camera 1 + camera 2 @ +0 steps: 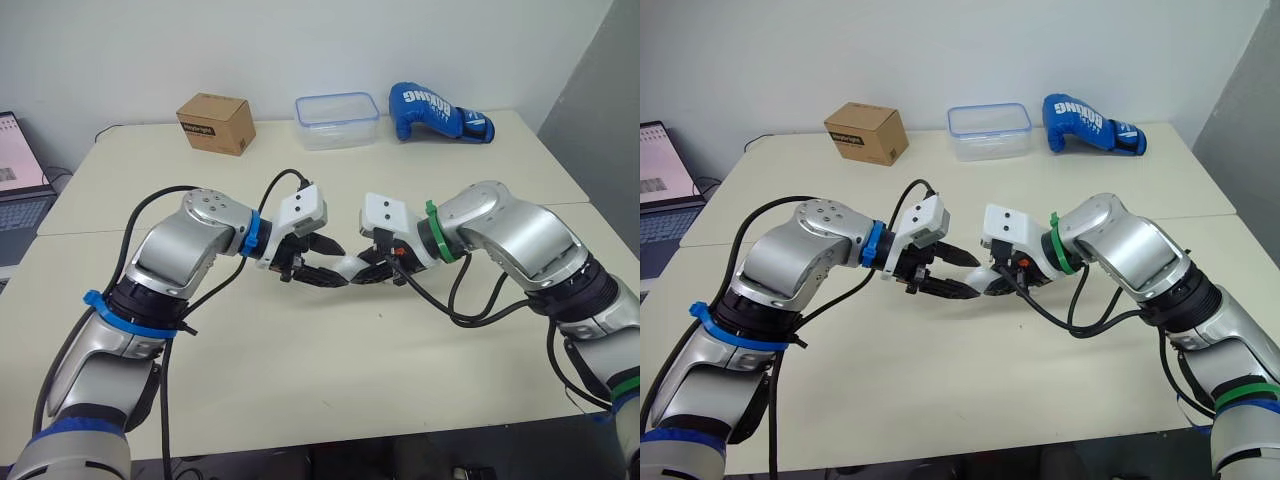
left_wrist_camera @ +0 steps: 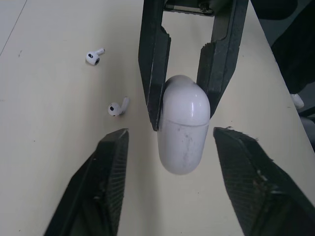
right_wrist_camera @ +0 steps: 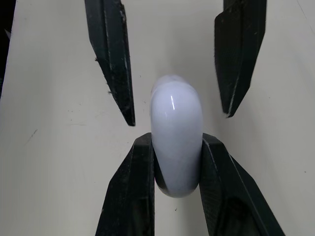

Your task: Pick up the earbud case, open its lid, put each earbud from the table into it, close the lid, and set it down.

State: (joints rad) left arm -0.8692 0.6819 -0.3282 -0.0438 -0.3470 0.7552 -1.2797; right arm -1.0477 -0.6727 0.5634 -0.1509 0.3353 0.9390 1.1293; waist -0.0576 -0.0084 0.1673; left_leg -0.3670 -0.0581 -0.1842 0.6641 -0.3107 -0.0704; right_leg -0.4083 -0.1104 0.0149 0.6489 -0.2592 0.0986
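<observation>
My right gripper (image 3: 177, 143) is shut on the white earbud case (image 3: 176, 123), holding it well above the table between the two arms. The case (image 1: 350, 268) has its lid shut, and a seam shows across it in the left wrist view. My left gripper (image 2: 171, 130) is open, its fingers (image 3: 114, 59) standing on either side of the case's free end without touching it. Two white earbuds lie apart on the table beside the grippers, one (image 2: 117, 107) close to the case and another (image 2: 93, 56) farther off.
Along the table's far edge stand a cardboard box (image 1: 214, 122), a clear plastic container (image 1: 337, 119) and a blue boxing glove (image 1: 438, 112). A laptop (image 1: 18, 180) sits off the table's left side. Bare tabletop (image 1: 300, 380) stretches toward the near edge.
</observation>
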